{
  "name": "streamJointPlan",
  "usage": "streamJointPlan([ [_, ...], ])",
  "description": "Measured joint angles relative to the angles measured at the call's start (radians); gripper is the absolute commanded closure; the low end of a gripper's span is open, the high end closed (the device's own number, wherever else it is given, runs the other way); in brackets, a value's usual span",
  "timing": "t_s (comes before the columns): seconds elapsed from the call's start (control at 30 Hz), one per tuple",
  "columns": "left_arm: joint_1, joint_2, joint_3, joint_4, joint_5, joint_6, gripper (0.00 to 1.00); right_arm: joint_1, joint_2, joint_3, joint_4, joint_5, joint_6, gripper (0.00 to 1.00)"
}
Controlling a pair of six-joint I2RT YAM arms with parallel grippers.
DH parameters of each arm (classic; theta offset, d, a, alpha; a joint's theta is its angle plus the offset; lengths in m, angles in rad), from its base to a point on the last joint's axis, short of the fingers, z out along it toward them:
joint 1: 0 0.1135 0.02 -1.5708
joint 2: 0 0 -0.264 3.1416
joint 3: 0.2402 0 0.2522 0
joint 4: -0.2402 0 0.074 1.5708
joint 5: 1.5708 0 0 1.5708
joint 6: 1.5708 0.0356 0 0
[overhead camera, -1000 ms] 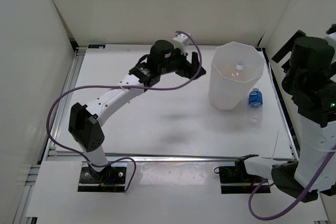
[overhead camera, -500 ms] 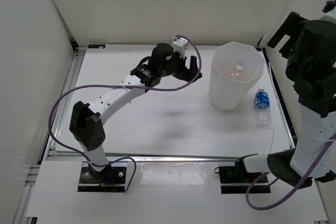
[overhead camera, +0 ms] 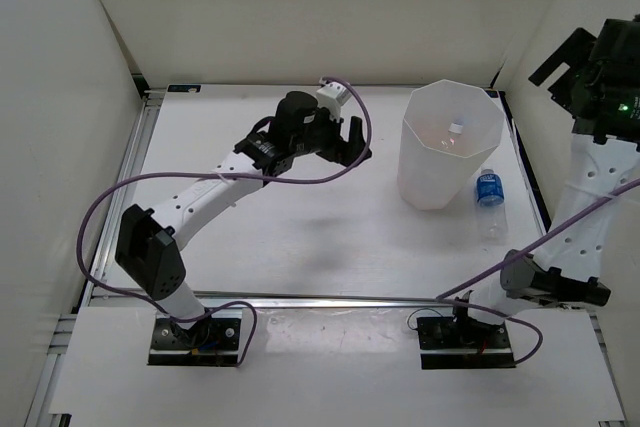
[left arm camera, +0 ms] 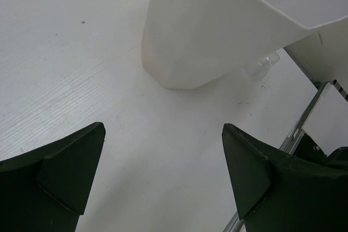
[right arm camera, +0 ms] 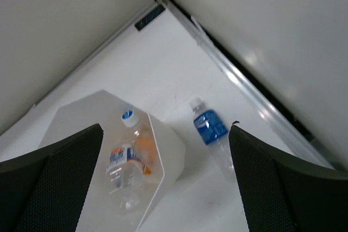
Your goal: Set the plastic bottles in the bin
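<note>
While the other bottles (right arm camera: 130,158) lay inside the bin (right arm camera: 171,158), the blue-labelled bottle (right arm camera: 209,126) lay on its side on the worktop (overhead camera: 300,227) just beside it. The left pincer (left arm camera: 163,156) and right pincer (right arm camera: 166,156) both hung spread wide, empty. Round and smooth, that bottle could have rolled toward the side rail (right arm camera: 244,88) had a finger nudged it off-centre.

Counter (left arm camera: 70,80): white with a faint wood grain, spread beneath and ahead of the left claw (left arm camera: 163,129).
Speck (left arm camera: 82,22): small dark mark on the counter, ahead and to the left of that claw.
Rail (right arm camera: 244,88): silver metal strip along the counter's edge, ahead and to the right of the right claw (right arm camera: 166,129).
Tag (right arm camera: 149,17): small dark plate at the far corner, well ahead of the right claw.
Walls (overhead camera: 300,7): plain white panels.
</note>
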Motion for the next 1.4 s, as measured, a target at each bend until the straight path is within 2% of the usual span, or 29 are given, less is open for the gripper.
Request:
streamJointPlan([
  [0.13,0.01,-0.032,-0.036,-0.006,-0.004,0.0,0.0,-0.031,-0.019,-0.074,-0.034,-0.106,0.031,0.0],
  [0.27,0.014,-0.029,-0.038,-0.012,-0.009,-0.003,0.0,-0.085,-0.112,-0.229,-0.039,-0.169,0.056,0.0],
  [0.37,0.014,-0.015,-0.032,-0.012,-0.009,-0.006,0.0,-0.14,-0.173,-0.354,-0.056,-0.161,0.088,0.0],
  [0.53,0.014,0.023,-0.008,-0.011,-0.009,-0.015,0.0,-0.141,-0.258,-0.609,-0.068,-0.151,0.143,0.0],
  [0.67,0.014,0.028,-0.007,-0.014,-0.009,-0.025,0.0,-0.186,-0.312,-0.748,-0.07,-0.157,0.19,0.0],
  [1.07,0.014,0.026,-0.019,-0.008,-0.034,-0.042,0.0,-0.27,-0.328,-0.817,-0.086,-0.068,0.316,0.0],
  [1.23,0.014,0.026,-0.084,-0.003,-0.084,-0.019,0.0,-0.327,-0.312,-0.929,-0.064,-0.077,0.343,0.0],
  [1.4,0.041,0.016,-0.207,-0.008,-0.146,0.012,0.0,-0.38,-0.283,-1.079,0.069,-0.168,0.304,0.0],
])
